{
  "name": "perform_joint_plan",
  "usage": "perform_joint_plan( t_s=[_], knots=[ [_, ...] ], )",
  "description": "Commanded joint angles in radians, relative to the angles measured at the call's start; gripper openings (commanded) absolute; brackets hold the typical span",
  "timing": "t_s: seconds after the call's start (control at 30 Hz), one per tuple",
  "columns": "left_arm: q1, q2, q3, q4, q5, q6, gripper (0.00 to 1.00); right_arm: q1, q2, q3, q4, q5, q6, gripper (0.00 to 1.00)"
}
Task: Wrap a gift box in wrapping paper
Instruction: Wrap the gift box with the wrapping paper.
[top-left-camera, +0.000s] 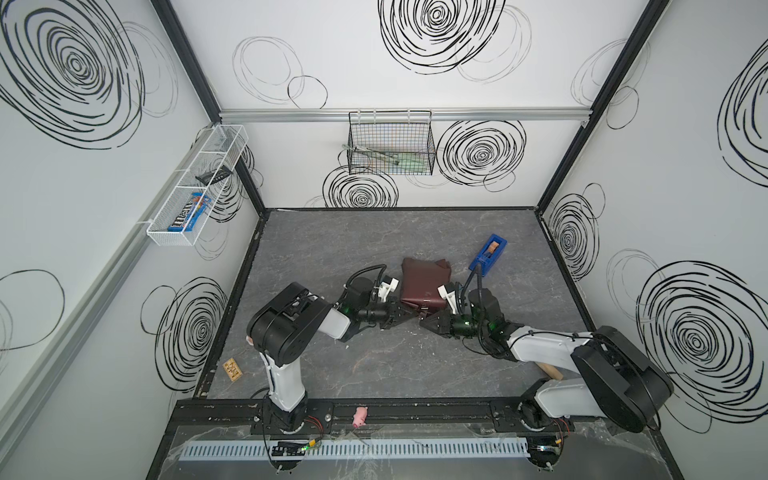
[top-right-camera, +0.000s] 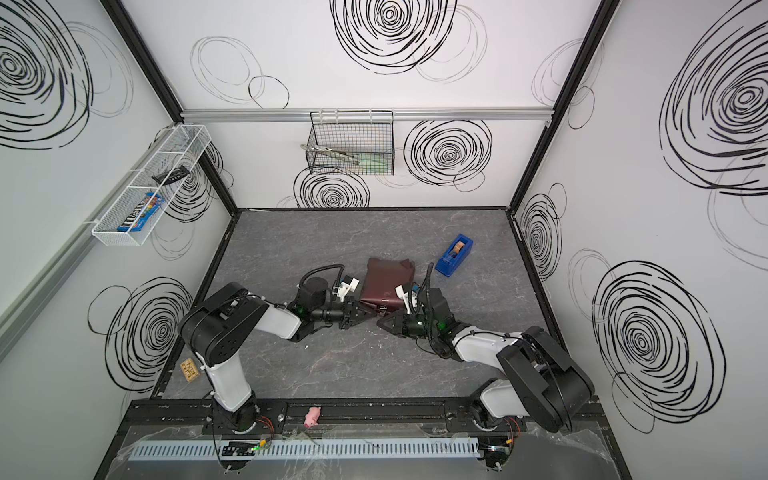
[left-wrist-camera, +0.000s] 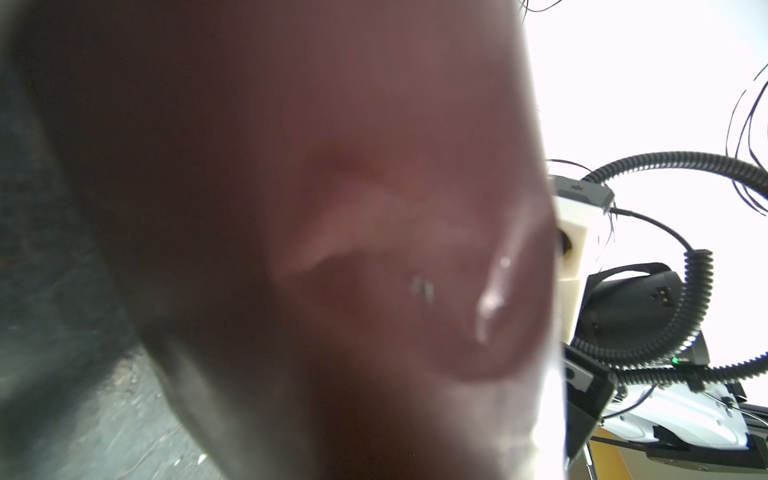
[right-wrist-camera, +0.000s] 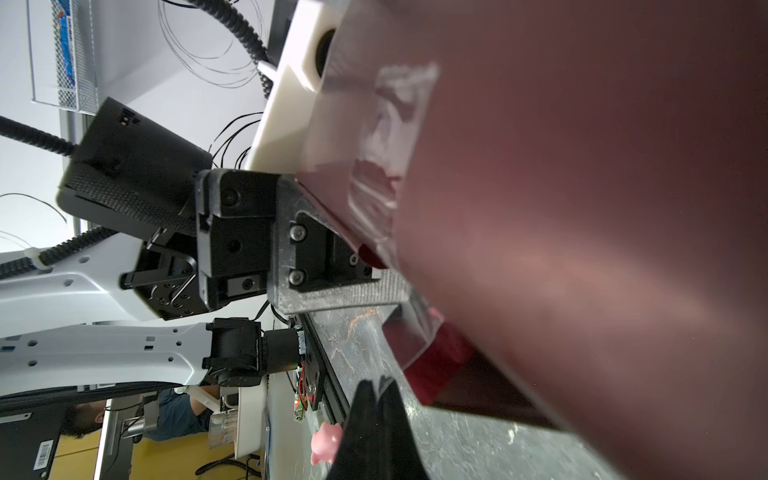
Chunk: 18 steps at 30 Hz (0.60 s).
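The gift box is hidden inside the maroon wrapping paper, which is folded around it into a parcel at mid-table in both top views. My left gripper lies low at the parcel's near edge. In the right wrist view it is shut on a fold of the paper. Blurred paper fills the left wrist view and hides the jaws. My right gripper faces the left one, its tips shut just off the parcel's near corner. Clear tape lies on the paper.
A bright-blue tape dispenser stands behind and to the right of the parcel. A small wooden block lies at the left edge and a pink pig toy on the front rail. Wire baskets hang on the walls.
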<state>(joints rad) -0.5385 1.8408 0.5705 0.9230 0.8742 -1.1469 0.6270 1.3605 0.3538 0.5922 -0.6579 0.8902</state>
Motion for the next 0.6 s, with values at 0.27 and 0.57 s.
perform_joint_plan(
  t_s=[0.27,0.57],
  knots=[
    [-0.009,0.008,0.025,0.073,-0.028,-0.019,0.0,0.004,-0.045,-0.032,0.029,-0.03,0.01,0.0],
    [-0.008,0.012,0.032,0.069,-0.06,-0.033,0.0,0.013,-0.037,-0.05,0.016,-0.033,-0.008,0.0]
  ],
)
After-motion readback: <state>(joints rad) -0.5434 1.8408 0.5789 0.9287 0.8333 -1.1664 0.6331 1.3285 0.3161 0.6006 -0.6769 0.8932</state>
